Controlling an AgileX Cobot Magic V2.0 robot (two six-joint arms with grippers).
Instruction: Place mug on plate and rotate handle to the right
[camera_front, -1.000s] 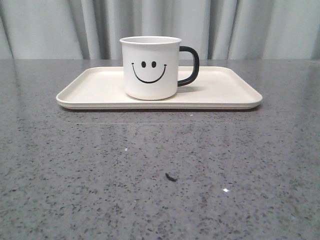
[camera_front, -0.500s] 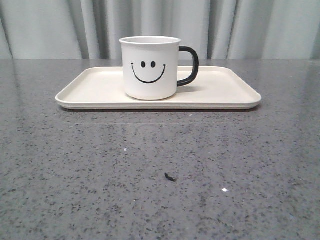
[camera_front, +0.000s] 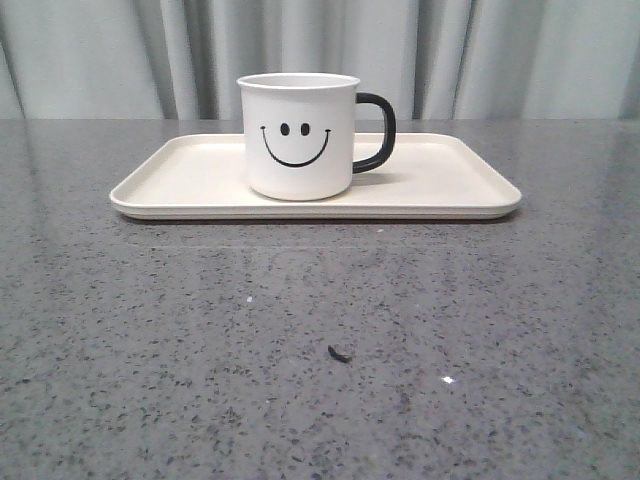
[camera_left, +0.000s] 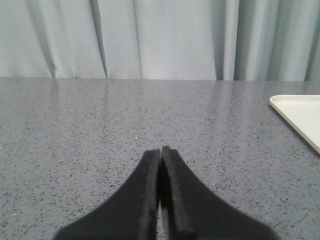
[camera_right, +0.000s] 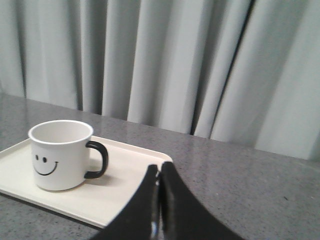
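Observation:
The white mug (camera_front: 298, 135) with a black smiley face stands upright on the cream plate (camera_front: 440, 185), a little left of its middle. Its black handle (camera_front: 377, 131) points right. The mug (camera_right: 59, 155), its handle (camera_right: 98, 160) and the plate (camera_right: 125, 190) also show in the right wrist view. My right gripper (camera_right: 160, 167) is shut and empty, apart from the mug, near the plate's right end. My left gripper (camera_left: 160, 150) is shut and empty over bare table, with a corner of the plate (camera_left: 300, 112) off to its side. Neither gripper shows in the front view.
The grey speckled table (camera_front: 320, 330) carries a small dark scrap (camera_front: 340, 353) in front of the plate. Grey curtains (camera_front: 480, 55) hang behind the table's far edge.
The mug and plate sit a few pixels further left in the front view than a second ago. Nothing else has changed.

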